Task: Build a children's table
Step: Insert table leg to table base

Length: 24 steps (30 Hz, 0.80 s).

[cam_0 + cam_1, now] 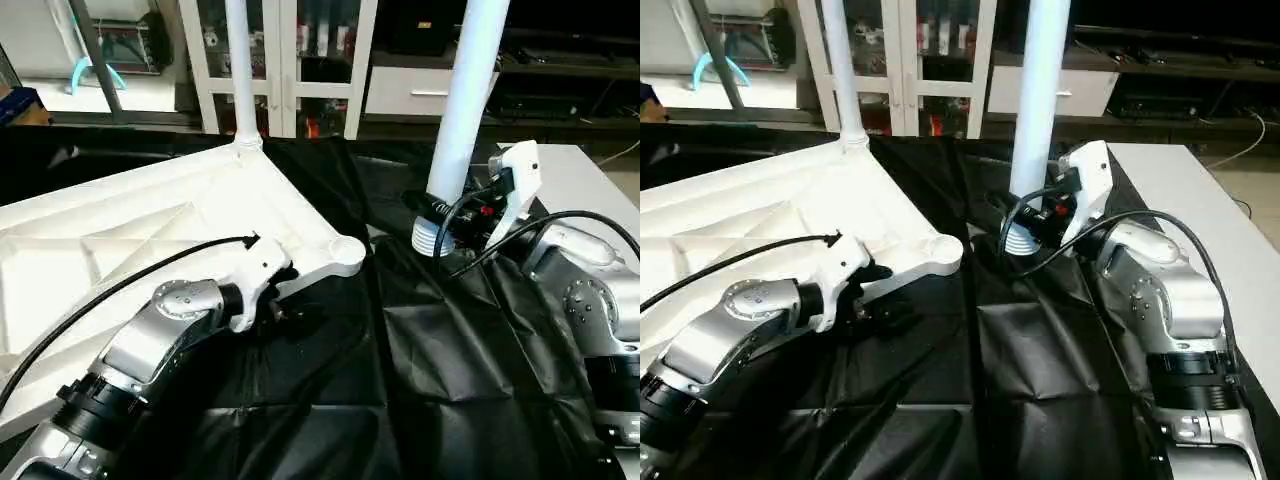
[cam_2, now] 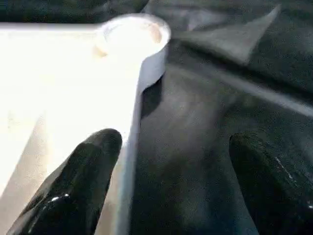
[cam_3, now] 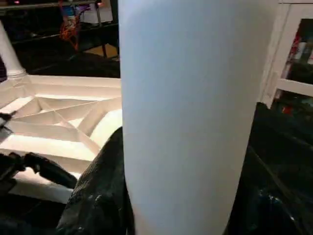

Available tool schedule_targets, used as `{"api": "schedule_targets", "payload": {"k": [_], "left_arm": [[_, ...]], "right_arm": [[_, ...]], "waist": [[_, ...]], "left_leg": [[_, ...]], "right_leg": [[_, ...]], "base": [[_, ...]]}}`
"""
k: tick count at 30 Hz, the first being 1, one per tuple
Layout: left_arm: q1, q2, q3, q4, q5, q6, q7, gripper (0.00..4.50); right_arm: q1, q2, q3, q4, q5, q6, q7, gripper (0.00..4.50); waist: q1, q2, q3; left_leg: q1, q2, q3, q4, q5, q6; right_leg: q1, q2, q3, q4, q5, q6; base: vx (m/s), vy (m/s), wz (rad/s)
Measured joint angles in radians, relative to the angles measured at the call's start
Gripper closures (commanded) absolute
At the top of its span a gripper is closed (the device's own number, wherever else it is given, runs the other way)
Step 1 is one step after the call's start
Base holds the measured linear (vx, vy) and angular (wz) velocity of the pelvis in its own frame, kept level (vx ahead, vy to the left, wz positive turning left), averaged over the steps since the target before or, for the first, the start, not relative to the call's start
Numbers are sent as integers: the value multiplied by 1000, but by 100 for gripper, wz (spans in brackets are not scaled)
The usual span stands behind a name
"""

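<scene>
One leg fitted: upright in the far corner socket point(image 1: 246, 141) of the tabletop point(image 1: 150, 220), which lies underside up on the black-draped bench point(image 1: 420, 340).
Second leg point(image 1: 462, 110): upright, gripped by right tool point(image 1: 437, 218), near the empty socket point(image 1: 343, 253).
Left tool point(image 2: 171, 181): wide, straddling the top's edge.
Remaining: apparently three legs to seat.

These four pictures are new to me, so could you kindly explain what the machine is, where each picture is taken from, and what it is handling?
It is a humanoid robot with two silver arms, each ending in a gripper of two black fingers. The two wide pictures come from a stereo camera on its head, looking down at the work. The other two come from cameras on its wrists, looking along the fingers.

On a black cloth lies a white table top, upside down with its ribs showing. One leg already stands in the far corner socket. The near corner socket is empty.

The right gripper holds a second leg upright, its ridged end near the cloth. The left gripper is open beside the top's edge, holding nothing.
</scene>
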Motion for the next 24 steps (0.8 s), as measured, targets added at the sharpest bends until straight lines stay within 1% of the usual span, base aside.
{"api": "schedule_targets", "payload": {"k": [4, 8, 9, 11, 12, 13, 14, 17, 19, 22, 23, 24], "left_arm": [[-2, -31, 9, 58, 13, -9, 15, 54], [-29, -62, 13, 103, 28, -37, 24, 54], [-34, -61, 13, 103, 28, -38, 21, 71], [-38, -60, 13, 103, 29, -38, 13, 71], [-38, -60, 14, 104, 31, -38, 8, 85], [-38, -60, 16, 106, 30, -37, 1, 85], [-38, -58, 18, 107, 30, -37, -17, 107], [-37, -42, 17, 107, 38, -37, -49, 117], [-33, -29, 14, 107, 47, -38, -68, 147], [-30, -15, 9, 107, 52, -38, -75, 160], [-29, -13, 11, 107, 53, -38, -77, 180], [-29, -12, 12, 108, 55, -38, -79, 191]], "right_arm": [[15, 1, 3, -32, 3, 3, 8, 261], [18, 1, 13, -40, 3, 3, 25, 261], [19, 1, 14, -40, 3, 3, 25, 261], [19, 1, 14, -40, 3, 3, 26, 261], [19, 1, 14, -40, 3, 3, 26, 261], [19, 1, 14, -40, 3, 3, 26, 261], [19, 1, 14, -40, 3, 3, 27, 261], [18, -1, 14, -40, 3, 4, 34, 261], [18, -5, 14, -39, 3, 5, 46, 261], [13, -11, 14, -36, 14, 10, 59, 261], [10, -11, 12, -36, 22, 14, 66, 261], [9, -11, 10, -36, 29, 15, 69, 261]], "waist": [[3, 0, 0], [1, 1, 0], [1, 1, 0], [1, 1, 0], [1, 1, 0], [1, 1, 0], [1, 1, 0], [1, 1, 0], [1, 1, 0], [0, 1, 0], [0, 1, 0], [0, 1, 0]], "left_leg": [[0, 0, 0, 1, 0, 0], [1, 0, 0, 3, 0, 0], [1, 0, 0, 3, 0, 0], [1, 0, 0, 3, 0, 0], [1, 0, 0, 3, 0, 0], [1, 0, 0, 2, 0, 0], [1, 0, 0, 2, 0, 0], [1, 0, 0, 2, 0, 0], [1, 0, 0, 2, 0, 0], [1, 0, 0, 2, 0, 0], [1, 0, 0, 3, 0, 0], [1, 0, 0, 3, 0, 0]], "right_leg": [[0, -1, 0, 1, 1, 1], [0, -1, 0, 3, 1, 1], [0, -1, 1, 3, 1, 1], [0, -1, 1, 3, 1, 1], [0, -1, 1, 3, 1, 1], [0, -1, 1, 3, 1, 1], [0, -1, 1, 3, 1, 1], [0, -1, 1, 3, 1, 1], [0, -1, 1, 3, 1, 1], [0, -1, 1, 3, 1, 1], [1, -1, 1, 4, 1, 1], [1, -1, 1, 4, 1, 1]], "base": [[0, 0, 0], [0, 0, 0], [0, 0, 0], [0, 0, 0], [0, 0, 0], [0, 0, 0], [0, 0, 0], [0, 0, 0], [0, 0, 0], [0, 0, 0], [0, 0, 0], [0, 0, 0]]}}
